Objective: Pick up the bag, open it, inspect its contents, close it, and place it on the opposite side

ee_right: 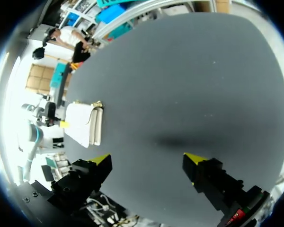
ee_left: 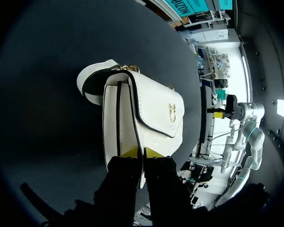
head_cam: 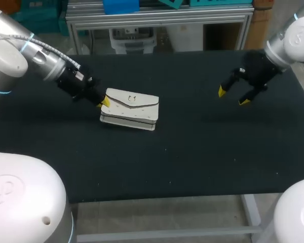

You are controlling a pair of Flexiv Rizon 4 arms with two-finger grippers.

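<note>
Likely light, stiff-sided, slick; worth pinching bag (head_cam: pixel 131 109) firmly by left flap edge, as grasped in left tool (head_cam: pixel 103 102), with right tool (head_cam: pixel 232 96) released.

The table (head_cam: pixel 202 152) has a flat black top. A white bag (head_cam: pixel 130 109) is held above it by the left gripper. The bag is tilted, with its flap facing up, over the left half of the table. It is well away from the table's edges.

No legible text, bag (ee_left: pixel 151 127) (white) bears only a gold emblem (ee_left: pixel 172 112)
</note>
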